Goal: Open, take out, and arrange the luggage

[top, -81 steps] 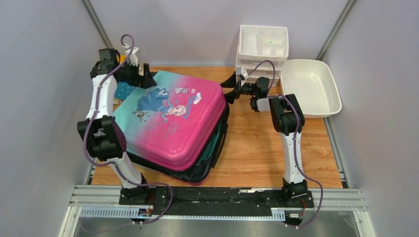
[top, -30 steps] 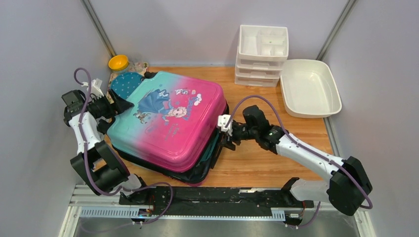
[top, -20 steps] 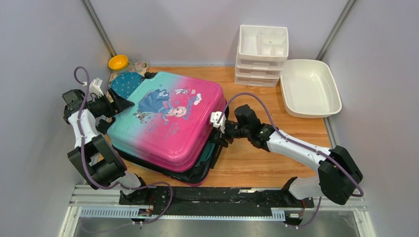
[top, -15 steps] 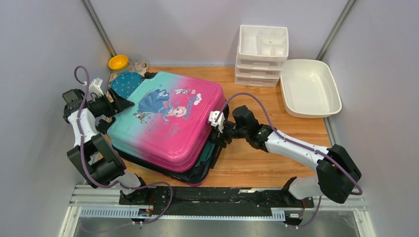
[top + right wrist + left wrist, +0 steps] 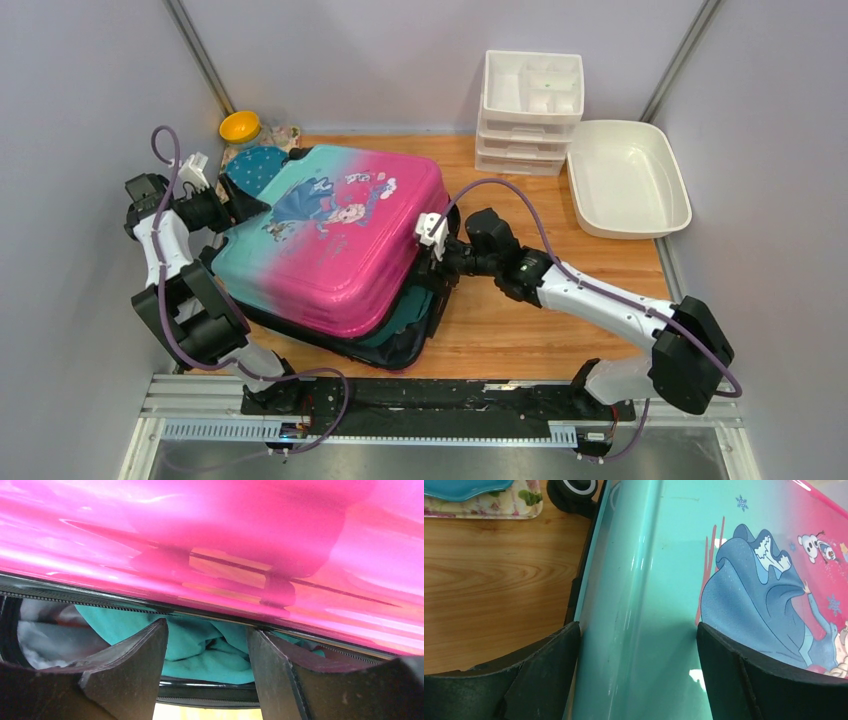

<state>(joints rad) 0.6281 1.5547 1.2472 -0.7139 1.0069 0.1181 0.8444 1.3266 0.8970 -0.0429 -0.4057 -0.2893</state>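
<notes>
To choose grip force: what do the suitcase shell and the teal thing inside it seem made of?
Suitcase shell: apparently hard plastic, glossy; it shows sharp highlights and reflections. Teal item inside: probably soft cloth, matte; it lies crumpled in folds.

Overhead view looking down, wrist views very close, all apparently sharing luggage (image 5: 330, 240)

Pale grey-lilac walls (image 5: 380, 60) enclose a wooden tabletop (image 5: 500, 340) under even light

The raised lid of the luggage (image 5: 330, 240) hides its inside; only bunched teal cloth (image 5: 200, 647) and some grey stuff peek out.
</notes>
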